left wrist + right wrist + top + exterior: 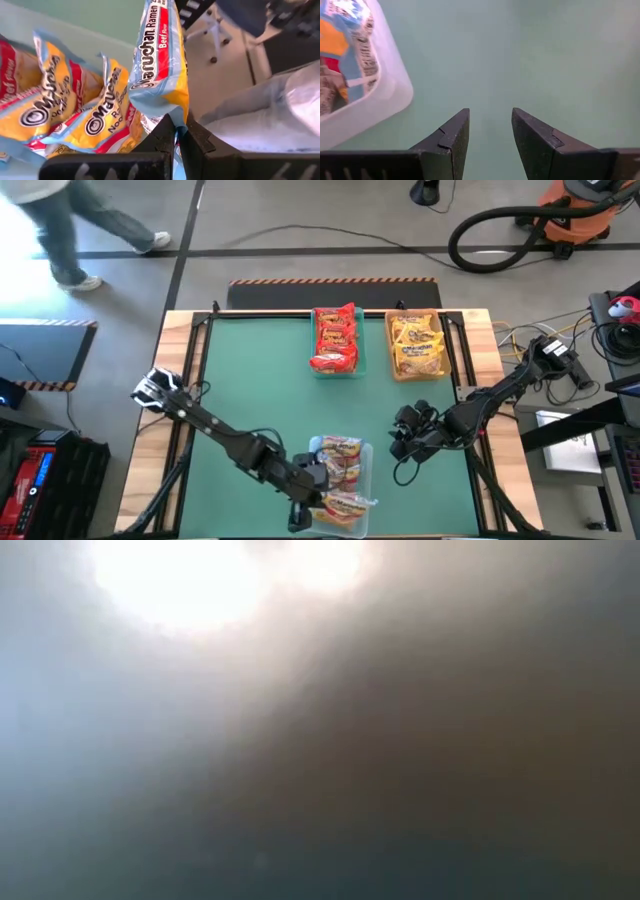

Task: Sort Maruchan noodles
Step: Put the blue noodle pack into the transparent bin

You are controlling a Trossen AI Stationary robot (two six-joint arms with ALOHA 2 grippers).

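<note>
1. Gripping a Maruchan beef ramen packet [161, 55] by its edge, the left gripper [177, 134] is clamped above the clear bin [365, 470] at the table's near edge.
2. More yellow-orange packets [100, 115] lie heaped in that bin.
3. Nearby, the right gripper [490, 132] hovers, fingers apart, over bare green mat [530, 55].
4. Farther back, red packets [336, 338] fill the teal bin [361, 365]; yellow ones [417, 345] fill the tan bin [391, 355].

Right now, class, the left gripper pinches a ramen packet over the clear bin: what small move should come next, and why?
Probably let it go into the clear bin. The left gripper is shut on the edge of one packet, which hangs above the others in the clear bin; the right gripper waits open over bare mat.
</note>
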